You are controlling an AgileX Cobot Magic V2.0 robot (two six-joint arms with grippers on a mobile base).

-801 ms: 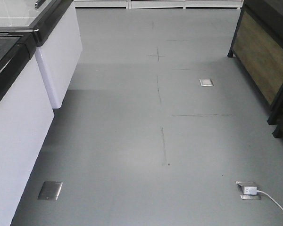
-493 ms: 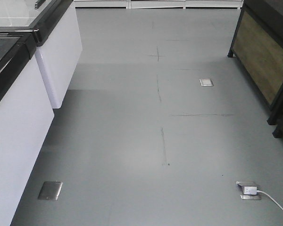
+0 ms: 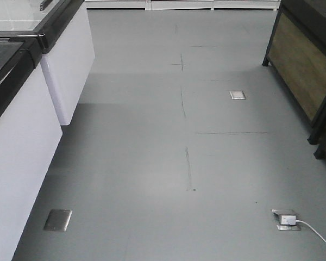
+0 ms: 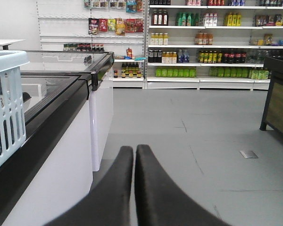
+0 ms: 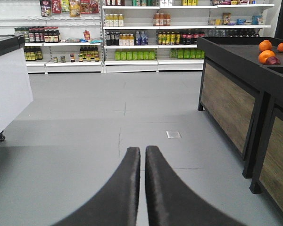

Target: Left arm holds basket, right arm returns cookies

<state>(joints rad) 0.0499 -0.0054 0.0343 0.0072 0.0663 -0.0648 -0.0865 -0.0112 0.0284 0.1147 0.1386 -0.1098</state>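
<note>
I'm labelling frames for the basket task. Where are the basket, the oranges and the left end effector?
basket (image 4: 9,61): left wrist view, on its pale blue top rim.
oranges (image 5: 266,57): right wrist view, on the nearest orange's skin.
left end effector (image 4: 134,149): left wrist view, midway between its shut fingertips.

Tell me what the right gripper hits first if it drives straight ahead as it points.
Nothing close: the right gripper points over open grey floor toward the far drink shelves, likely the first thing met. The black stand sits off to its right.

Open grey floor (image 3: 152,163) runs ahead between the white freezer (image 3: 22,147) and wooden stand (image 3: 301,60).
</note>
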